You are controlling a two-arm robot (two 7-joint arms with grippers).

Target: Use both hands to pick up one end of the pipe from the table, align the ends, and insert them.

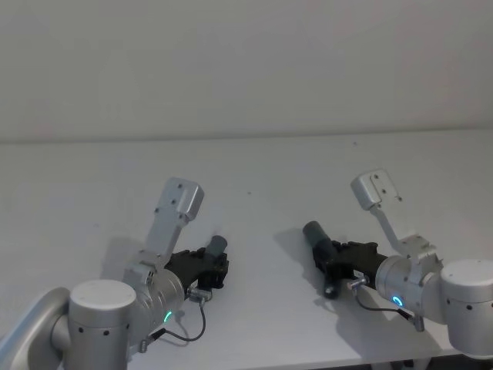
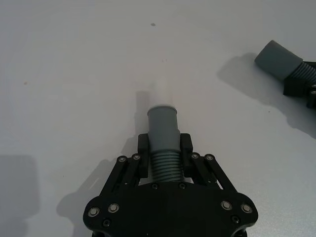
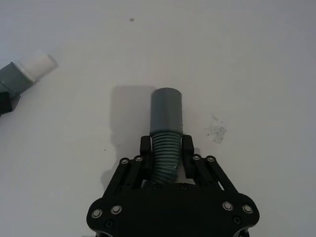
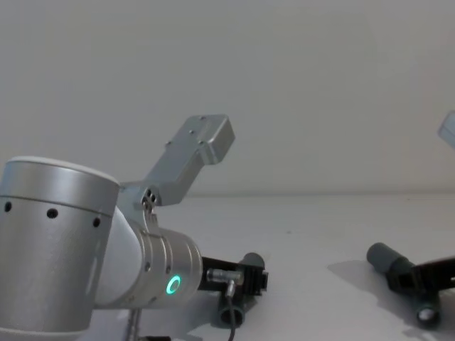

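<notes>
Our left gripper (image 1: pixel 202 266), lower left in the head view, is clamped on one pipe piece (image 1: pixel 217 246). Our right gripper (image 1: pixel 350 258), lower right, grips the other piece (image 1: pixel 317 237). In each wrist view we see the jaws pinching the ribbed middle, centre frame, against the white table (image 2: pixel 59 74). In the chest view both pieces sit along the bottom, well apart.

Finishes: matt plastics, satin metal.
Table (image 1: pixel 262 166) smooth matt white; left pipe pc (image 2: pixel 163 129) & right pipe pc (image 3: pixel 166 113) matt grey, smooth cuffs, ribbed mid; left gripper (image 2: pixel 164 144) & right gripper (image 3: pixel 166 146) black plastic; left arm (image 1: pixel 100 320) satin silver metal.
</notes>
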